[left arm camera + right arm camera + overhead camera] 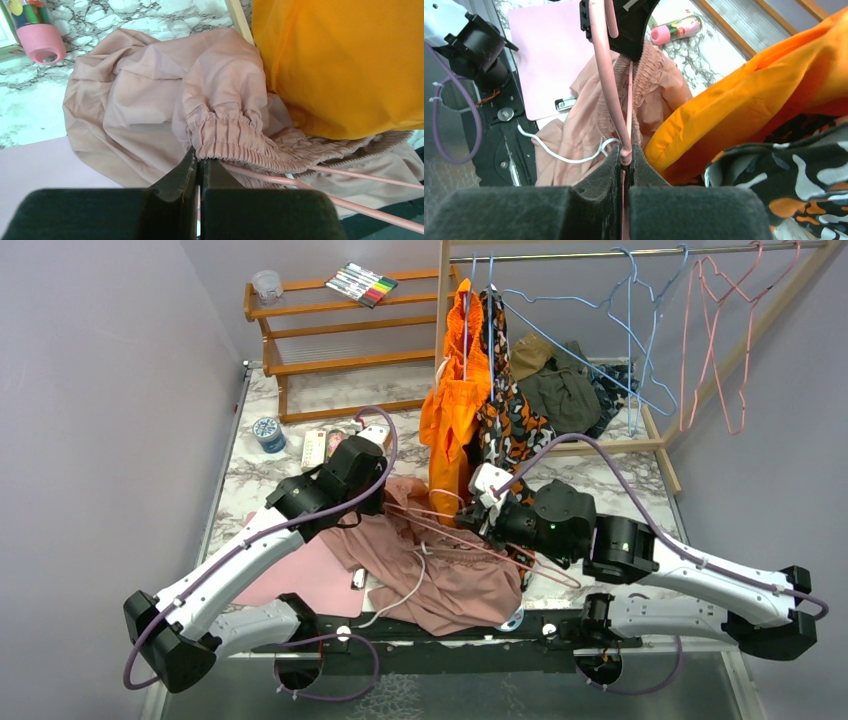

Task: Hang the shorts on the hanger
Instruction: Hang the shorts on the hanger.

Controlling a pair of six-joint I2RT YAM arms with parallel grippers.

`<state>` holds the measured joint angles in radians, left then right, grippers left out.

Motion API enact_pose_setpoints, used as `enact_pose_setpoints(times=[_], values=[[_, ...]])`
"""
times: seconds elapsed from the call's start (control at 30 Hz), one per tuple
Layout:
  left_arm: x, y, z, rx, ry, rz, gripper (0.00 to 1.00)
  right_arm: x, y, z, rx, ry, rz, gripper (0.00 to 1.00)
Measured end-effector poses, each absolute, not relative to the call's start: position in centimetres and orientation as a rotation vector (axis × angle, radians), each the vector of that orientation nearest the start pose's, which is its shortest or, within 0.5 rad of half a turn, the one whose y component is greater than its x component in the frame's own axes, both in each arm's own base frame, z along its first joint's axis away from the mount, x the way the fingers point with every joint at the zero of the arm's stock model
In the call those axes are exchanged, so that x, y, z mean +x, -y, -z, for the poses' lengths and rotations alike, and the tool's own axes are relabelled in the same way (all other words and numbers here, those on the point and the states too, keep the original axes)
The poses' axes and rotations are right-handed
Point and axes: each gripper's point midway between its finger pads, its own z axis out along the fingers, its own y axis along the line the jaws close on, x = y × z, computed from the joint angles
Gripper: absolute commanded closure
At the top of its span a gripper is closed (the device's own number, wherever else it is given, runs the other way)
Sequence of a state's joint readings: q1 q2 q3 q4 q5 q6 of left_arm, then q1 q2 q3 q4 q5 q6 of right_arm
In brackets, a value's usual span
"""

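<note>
Both grippers are pinching something well above the middle of the worktop (238, 475): the left gripper (199, 162) is holding the waistband of the shorts (140, 100), the right gripper (625, 150) the hanger (606, 75).

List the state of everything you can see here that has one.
Dusty-pink fabric shorts: crumpled on table, waistband pinched.
Thin pink wire hanger: held over shorts.
Left fingers: shut on shorts.
Right fingers: shut on hanger.
Plain orange garment: hanging.
Camouflage garment: hanging.
</note>
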<state>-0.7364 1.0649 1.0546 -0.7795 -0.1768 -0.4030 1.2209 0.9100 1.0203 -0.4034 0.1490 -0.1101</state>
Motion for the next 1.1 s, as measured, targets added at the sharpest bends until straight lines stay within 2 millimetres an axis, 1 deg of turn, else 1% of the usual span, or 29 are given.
enact_pose_setpoints(times=[0.13,0.3,0.37,0.47,0.63,0.77,0.93,1.1], values=[[21.8,18.4,-20.7,0.294,-2.354,0.388,1.00,14.1,-30.3,-29.8,-1.095,-1.531,-0.597,0.99],[21.5,18.6,-21.9,0.279,-2.339,0.432,1.00,14.7,-31.9,-28.4,-1.089,-1.511,-0.535,0.99],[21.2,18.4,-22.0,0.273,-2.343,0.433,1.00,15.0,-32.0,-27.9,-1.079,-1.507,-0.513,0.99],[20.9,18.0,-21.9,0.269,-2.355,0.424,1.00,15.6,-31.8,-28.1,-1.040,-1.497,-0.483,0.99],[20.8,17.7,-21.9,0.258,-2.356,0.407,1.00,16.4,-30.4,-28.7,-0.960,-1.480,-0.445,0.99],[21.3,17.8,-23.0,0.239,-2.337,0.414,1.00,16.7,-30.1,-28.6,-0.936,-1.479,-0.433,0.99],[21.6,18.6,-24.6,0.221,-2.311,0.457,1.00,16.6,-30.9,-27.9,-0.929,-1.476,-0.460,0.99],[20.9,19.7,-25.2,0.247,-2.314,0.550,1.00,16.5,-33.0,-27.7,-0.909,-1.464,-0.524,0.99]])
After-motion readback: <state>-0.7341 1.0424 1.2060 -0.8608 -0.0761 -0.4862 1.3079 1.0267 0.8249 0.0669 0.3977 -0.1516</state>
